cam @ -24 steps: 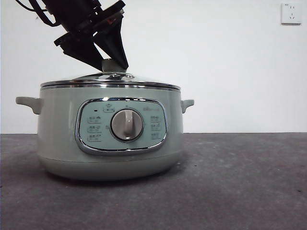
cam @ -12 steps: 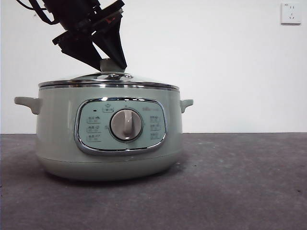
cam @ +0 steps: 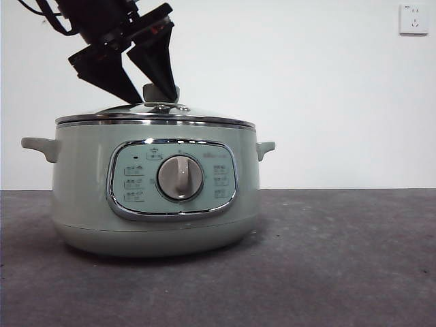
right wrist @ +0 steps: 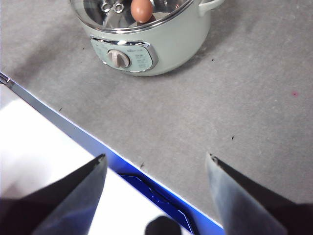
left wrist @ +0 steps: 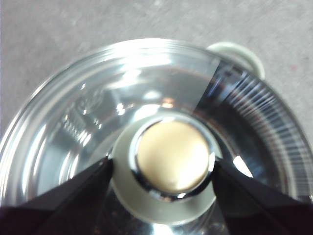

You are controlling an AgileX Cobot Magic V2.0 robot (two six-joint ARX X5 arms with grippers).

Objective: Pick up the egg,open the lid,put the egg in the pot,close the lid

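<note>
Your nearest landmark is the pot, standing upright on the grey table with its dial facing you. Bare tabletop runs wide to its right and in front; in the right wrist view the table's edge lies well apart from the pot. The lid sits level on the pot's rim, knob up. Your left gripper opens around the knob, jaws parted on either side of it, their tips right beside the knob's sides; whether they touch it cannot be told. Through the glass the egg lies inside the pot; its long axis cannot be told. Your right gripper hangs spread over the table edge, holding nothing. Beyond stands a white wall with a socket.
</note>
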